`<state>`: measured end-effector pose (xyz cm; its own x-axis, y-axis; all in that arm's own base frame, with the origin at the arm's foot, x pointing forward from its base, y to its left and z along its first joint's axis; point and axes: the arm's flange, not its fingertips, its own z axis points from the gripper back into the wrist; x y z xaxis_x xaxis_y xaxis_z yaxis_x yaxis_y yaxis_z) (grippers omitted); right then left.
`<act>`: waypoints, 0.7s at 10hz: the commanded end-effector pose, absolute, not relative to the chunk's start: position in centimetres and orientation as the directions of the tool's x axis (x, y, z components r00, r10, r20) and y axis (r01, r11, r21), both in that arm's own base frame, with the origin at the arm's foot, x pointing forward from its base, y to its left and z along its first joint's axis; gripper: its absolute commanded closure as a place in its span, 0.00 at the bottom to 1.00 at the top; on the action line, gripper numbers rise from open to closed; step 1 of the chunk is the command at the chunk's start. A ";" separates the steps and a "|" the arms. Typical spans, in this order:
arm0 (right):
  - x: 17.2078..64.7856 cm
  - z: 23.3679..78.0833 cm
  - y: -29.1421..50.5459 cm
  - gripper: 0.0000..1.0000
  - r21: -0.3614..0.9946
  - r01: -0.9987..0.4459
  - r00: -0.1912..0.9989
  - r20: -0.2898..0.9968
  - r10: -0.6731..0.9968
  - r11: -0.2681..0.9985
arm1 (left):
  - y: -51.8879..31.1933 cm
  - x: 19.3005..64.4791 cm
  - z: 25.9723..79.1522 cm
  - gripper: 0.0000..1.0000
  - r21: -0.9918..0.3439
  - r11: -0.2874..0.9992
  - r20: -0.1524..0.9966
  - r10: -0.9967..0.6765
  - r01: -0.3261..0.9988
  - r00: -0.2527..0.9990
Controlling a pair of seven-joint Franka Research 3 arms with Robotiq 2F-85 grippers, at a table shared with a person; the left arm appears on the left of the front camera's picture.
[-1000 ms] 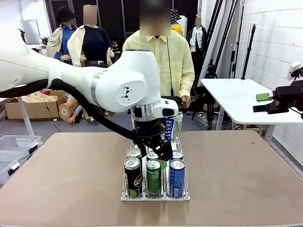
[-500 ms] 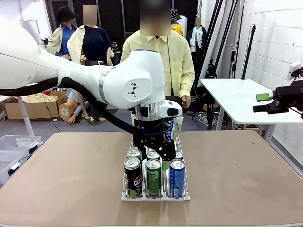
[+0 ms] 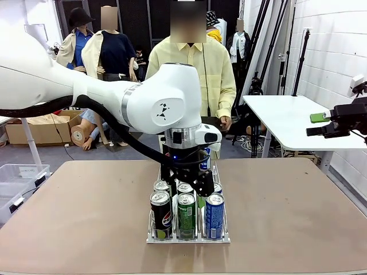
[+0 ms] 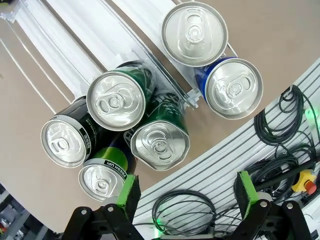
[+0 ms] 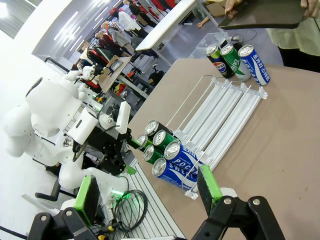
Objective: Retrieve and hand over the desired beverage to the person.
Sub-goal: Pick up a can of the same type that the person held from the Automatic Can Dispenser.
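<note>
– Brown desk (image 3: 86, 217) in a cluttered lab, clear rack (image 3: 189, 239) dead centre, cans in three lanes: black can (image 3: 160, 213), green can (image 3: 186, 215) and blue can (image 3: 214, 215) up front. Over the row just behind them hang the left fingers (image 3: 198, 186), spread wide, gripping nothing.

– And the right fingers (image 3: 319, 124)?

– High off to the right, well clear, also open and empty. At the far side stands the person (image 3: 198, 74).

– So where's the danger?

– Crowding. Those cans sit tight side by side, with only thin walls between lanes. Wide fingers dropping in could land on a neighbour's rim and tip it or jam it.

– Wrong drink, too?

– Easily. Nothing shows which one's wanted, and a small offset means the next lane. Then there's slick metal: with a shallow pinch near the top, a can could slide out on the way to the far side.
</note>
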<state>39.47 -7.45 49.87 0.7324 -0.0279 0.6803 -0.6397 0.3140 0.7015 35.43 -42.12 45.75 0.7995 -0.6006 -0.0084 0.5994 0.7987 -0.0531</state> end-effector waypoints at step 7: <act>39.5 50.0 -7.4 0.00 0.706 -0.639 0.733 0.679 -0.038 0.305 | -42.7 35.6 44.3 0.00 0.023 0.797 0.077 -0.604 0.604 0.794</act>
<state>39.47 -7.45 49.87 0.7324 -0.0279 0.6803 -0.6397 0.3140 0.7015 35.82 -42.68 45.01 0.7941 -0.6060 0.0464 0.6068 0.7948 -0.0044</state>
